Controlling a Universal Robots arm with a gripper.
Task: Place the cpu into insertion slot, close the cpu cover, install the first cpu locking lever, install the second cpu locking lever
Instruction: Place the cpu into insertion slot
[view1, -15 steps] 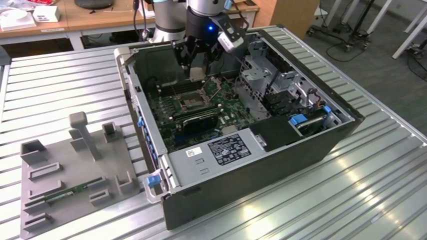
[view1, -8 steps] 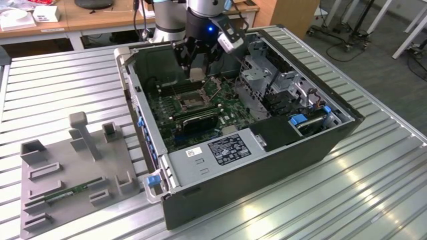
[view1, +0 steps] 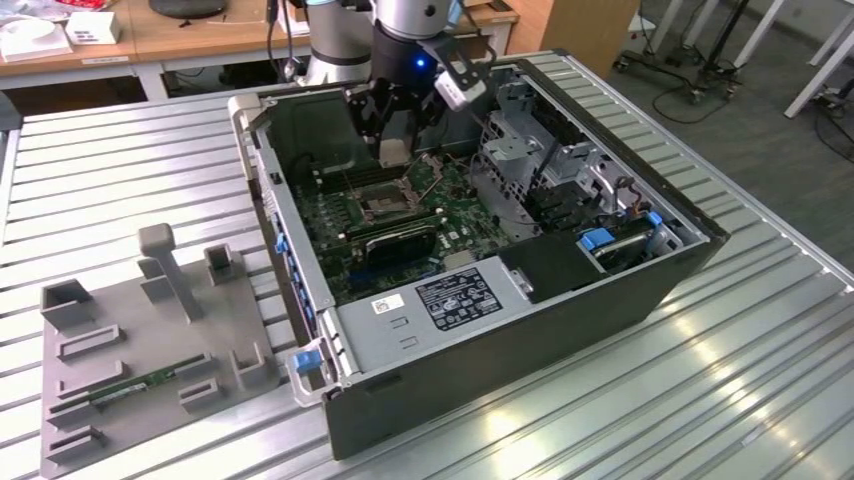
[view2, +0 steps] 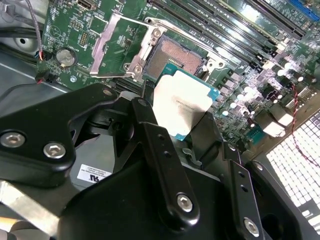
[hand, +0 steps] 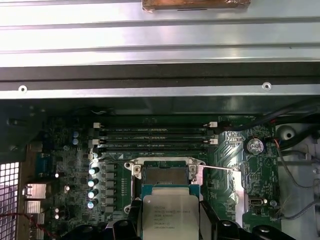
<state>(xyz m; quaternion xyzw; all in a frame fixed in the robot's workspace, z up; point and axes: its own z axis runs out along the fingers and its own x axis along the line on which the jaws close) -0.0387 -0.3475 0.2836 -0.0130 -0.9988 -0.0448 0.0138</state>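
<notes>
My gripper (view1: 392, 140) hangs inside the open computer case (view1: 667, 270), shut on the cpu (view1: 394, 151). In both wrist views the cpu (view2: 182, 102) (hand: 170, 215), a tan-silver square on a teal base, sits pinched by its edges between the black fingers (view2: 150, 135) (hand: 134, 220). It hovers just above and beside the insertion slot (view2: 175, 56) (hand: 165, 174), whose dark pin field lies bare. The cpu cover (view2: 120, 47), a silver window frame, stands flipped open off the slot. A thin locking lever (hand: 220, 168) sticks out sideways from the slot.
Memory slots (hand: 155, 137) run beside the slot on the green motherboard (view1: 461, 225). A silver drive cage (view1: 534, 160) and a labelled power supply (view1: 454, 295) crowd the case. A grey fixture plate (view1: 147, 330) holding a memory stick lies on the slatted table at the exterior view's left.
</notes>
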